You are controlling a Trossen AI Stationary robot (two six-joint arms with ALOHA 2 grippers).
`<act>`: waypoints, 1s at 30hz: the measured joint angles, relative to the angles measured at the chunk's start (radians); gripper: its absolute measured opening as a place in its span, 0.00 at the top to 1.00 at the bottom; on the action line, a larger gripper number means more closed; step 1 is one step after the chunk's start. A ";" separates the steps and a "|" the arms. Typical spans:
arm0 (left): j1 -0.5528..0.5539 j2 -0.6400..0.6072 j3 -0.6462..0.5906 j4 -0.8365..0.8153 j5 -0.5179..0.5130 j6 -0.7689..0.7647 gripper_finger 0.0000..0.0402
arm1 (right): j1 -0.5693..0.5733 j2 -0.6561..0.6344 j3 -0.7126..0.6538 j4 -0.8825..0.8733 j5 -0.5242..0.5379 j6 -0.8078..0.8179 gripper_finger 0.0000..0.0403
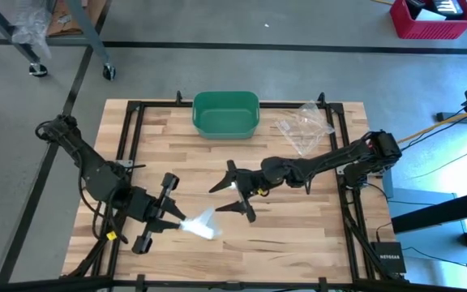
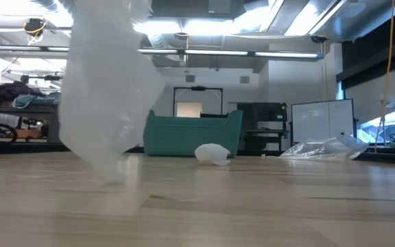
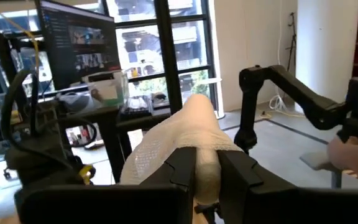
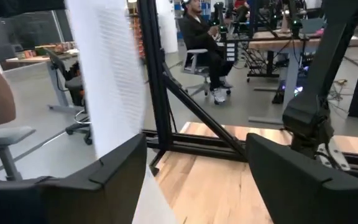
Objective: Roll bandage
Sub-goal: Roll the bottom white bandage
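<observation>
High view, L to R. Left arm enters from frame's left edge; left gripper [image 1: 162,221] sits lower left of centre, fingers narrow and clamped on the bandage [image 1: 201,226], a white bundle at its tip, lower centre of frame. In left wrist view the same bandage [image 3: 182,140] bulges up betw. the two dark fingers [image 3: 180,168], pressed on both sides. Low view: a pale, translucent strip of bandage [image 2: 108,89] hangs down the left third of the frame, lower end near the tabletop.

Centre: right gripper [image 1: 232,193], just right of the bandage, fingers spread wide, nothing betw. them; whether a fingertip touches the cloth cannot be told. Right wrist view: fingers [image 4: 114,165] far apart, a white strip [image 4: 107,74] running down upper left of that frame, beside one finger.

Upper centre: green bin [image 1: 226,113] at table's far edge; in low view it stands mid-frame w/ a small white wad [image 2: 212,154] in front. Upper right: clear plastic bag [image 1: 305,126], crumpled, apart from bin. Wooden table [image 1: 298,235] underneath all. Right arm exits toward frame's right.

Right wrist view, top centre: seated person [image 4: 202,40], well beyond the table.
</observation>
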 joint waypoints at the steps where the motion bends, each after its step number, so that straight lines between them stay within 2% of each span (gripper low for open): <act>1: 0.001 0.000 0.000 0.000 0.003 0.011 0.92 | 0.001 0.011 0.009 0.000 0.000 0.007 0.32; 3: 0.011 0.002 0.000 0.005 0.004 0.022 0.92 | 0.002 0.040 0.040 -0.001 -0.016 0.020 0.32; 11: 0.019 0.000 0.000 0.004 0.004 0.017 0.92 | 0.025 0.058 0.090 -0.058 -0.250 0.051 0.32; 16: 0.007 -0.002 0.000 0.004 0.000 0.024 0.92 | 0.042 0.023 0.090 -0.099 -0.290 0.061 0.32; 20: 0.007 -0.002 0.000 0.003 -0.037 0.035 0.92 | 0.041 0.014 0.090 -0.113 -0.278 0.062 0.32; 27: 0.033 -0.003 0.000 0.006 -0.065 0.043 0.92 | 0.077 0.045 0.090 -0.015 -0.055 0.014 0.32; 30: 0.044 -0.003 0.000 0.005 -0.068 0.034 0.92 | 0.088 0.058 0.089 0.030 -0.009 -0.008 0.32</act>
